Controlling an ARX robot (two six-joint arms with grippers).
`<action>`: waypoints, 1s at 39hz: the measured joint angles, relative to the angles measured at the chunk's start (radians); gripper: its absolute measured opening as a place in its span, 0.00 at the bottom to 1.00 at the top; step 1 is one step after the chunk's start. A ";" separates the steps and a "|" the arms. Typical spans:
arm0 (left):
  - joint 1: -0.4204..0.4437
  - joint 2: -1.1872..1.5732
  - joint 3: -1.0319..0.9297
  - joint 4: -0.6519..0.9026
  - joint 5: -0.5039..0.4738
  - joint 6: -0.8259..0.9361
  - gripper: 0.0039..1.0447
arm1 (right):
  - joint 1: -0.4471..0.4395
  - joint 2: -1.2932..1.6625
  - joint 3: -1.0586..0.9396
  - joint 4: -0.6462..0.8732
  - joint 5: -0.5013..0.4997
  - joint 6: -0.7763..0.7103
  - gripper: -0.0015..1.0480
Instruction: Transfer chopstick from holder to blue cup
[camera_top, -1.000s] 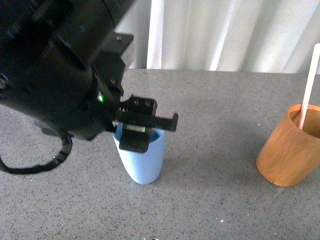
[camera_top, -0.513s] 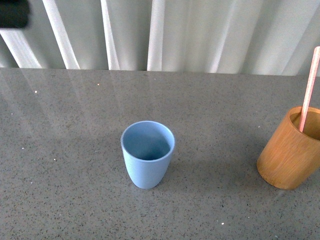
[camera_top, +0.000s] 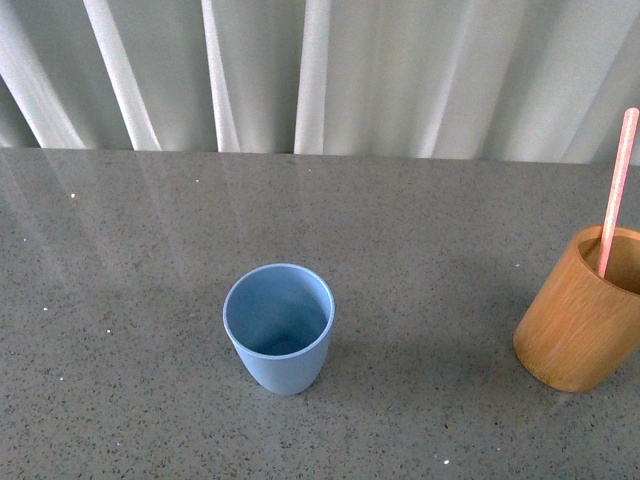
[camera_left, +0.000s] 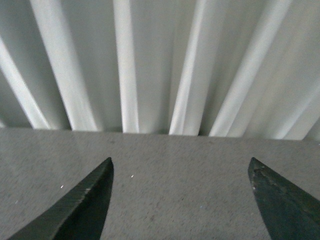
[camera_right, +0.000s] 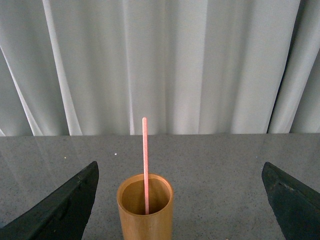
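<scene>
On the grey speckled counter (camera_top: 430, 200) the blue cup (camera_top: 279, 345) is standing upright near the middle of the front view, with its open mouth facing up. Well apart from it, at the right edge of this view, the holder (camera_top: 572, 335) is sitting on the same counter. The chopstick (camera_top: 617, 180) is standing inside the holder, leaning a little and rising high above the rim. Behind the counter a pale pleated curtain (camera_top: 400, 70) is hanging. As the left wrist view is showing, the left fingers (camera_left: 82, 207) are standing wide apart above the counter and holding nothing. The right fingers (camera_right: 62, 210) are also spreading wide and gripping nothing. The holder with the chopstick is appearing between them in the right wrist view, further ahead and not touching either finger.
</scene>
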 joint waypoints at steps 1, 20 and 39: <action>0.010 -0.011 -0.032 0.055 0.028 0.008 0.74 | 0.000 0.000 0.000 0.000 0.000 0.000 0.90; 0.191 -0.307 -0.324 0.101 0.237 0.040 0.03 | 0.000 0.000 0.000 0.000 0.000 0.000 0.90; 0.222 -0.560 -0.426 -0.029 0.248 0.041 0.03 | 0.000 0.000 0.000 0.000 0.000 0.000 0.90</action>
